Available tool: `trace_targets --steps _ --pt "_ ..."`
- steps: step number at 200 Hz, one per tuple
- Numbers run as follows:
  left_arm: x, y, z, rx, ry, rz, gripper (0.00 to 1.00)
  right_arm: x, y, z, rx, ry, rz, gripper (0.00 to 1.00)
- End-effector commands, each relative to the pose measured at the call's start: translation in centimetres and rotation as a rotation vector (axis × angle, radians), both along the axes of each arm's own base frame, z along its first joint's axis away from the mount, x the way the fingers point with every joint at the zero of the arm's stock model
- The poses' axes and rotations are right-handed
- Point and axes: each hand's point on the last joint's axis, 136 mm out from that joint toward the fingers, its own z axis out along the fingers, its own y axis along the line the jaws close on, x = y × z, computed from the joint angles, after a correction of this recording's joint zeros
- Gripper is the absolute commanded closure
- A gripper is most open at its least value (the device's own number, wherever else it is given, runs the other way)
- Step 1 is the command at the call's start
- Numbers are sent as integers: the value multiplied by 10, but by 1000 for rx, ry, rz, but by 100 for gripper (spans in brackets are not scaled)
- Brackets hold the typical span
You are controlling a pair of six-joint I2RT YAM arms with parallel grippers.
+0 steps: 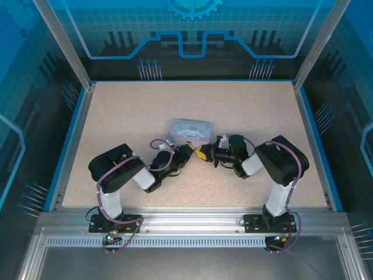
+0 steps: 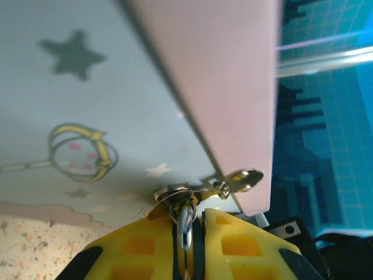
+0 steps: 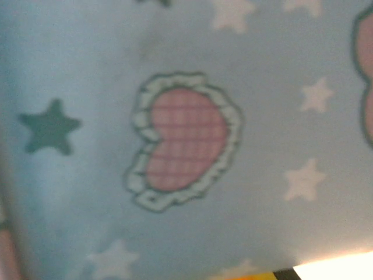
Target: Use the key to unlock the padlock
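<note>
Your left pincer (image 1: 198,153) sits just below the centre of the top view, at the middle of the lower edge of the pale blue printed tin (image 1: 191,129) on the speckled counter (image 1: 128,111). In the left wrist view its yellow fingers (image 2: 233,239) rise from the bottom edge. They are drawn close together and clamped on a small silvery metal loop that looks to be the shackle of the padlock (image 2: 185,227). The padlock's body is hidden between the pads. The loop hangs from a small ring at the tin's lower edge, just left of a shiny latch tab (image 2: 239,179) near the middle of that frame. The tin's blue face, with a dark star and a yellow-ringed wand, takes up the upper left.

Your right pincer (image 1: 211,155) comes in from the right of the top view and meets the left one tip to tip beside the tin's lower edge. Its fingers are together. You cannot tell from these views whether anything is caught between them. The right wrist view sits hard against the tin, on a frilled pink heart (image 3: 186,146) among pale stars, somewhat blurred.
</note>
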Motion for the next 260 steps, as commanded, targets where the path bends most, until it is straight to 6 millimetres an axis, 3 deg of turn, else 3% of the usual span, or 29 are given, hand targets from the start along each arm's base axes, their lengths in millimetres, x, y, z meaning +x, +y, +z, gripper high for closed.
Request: trace_targets --steps 1,74,113,139,168,260 --pt "-42 -34 15 99 -197 -304 100 19 6 28 99 -37 -59 100" --pt "-53 -34 -12 203 -229 -402 100 22 10 20 104 0 -67 100" --pt "-52 -30 -20 209 -200 -386 86 17 7 3 57 10 -70 100" --pt "-51 -28 -28 213 -172 -378 84 15 8 -3 47 8 -62 100" --pt "-53 -28 -36 235 -171 -390 100 16 9 -7 59 25 -66 100" --pt "-61 -21 -54 314 -184 -417 100 17 18 -3 112 108 -50 100"
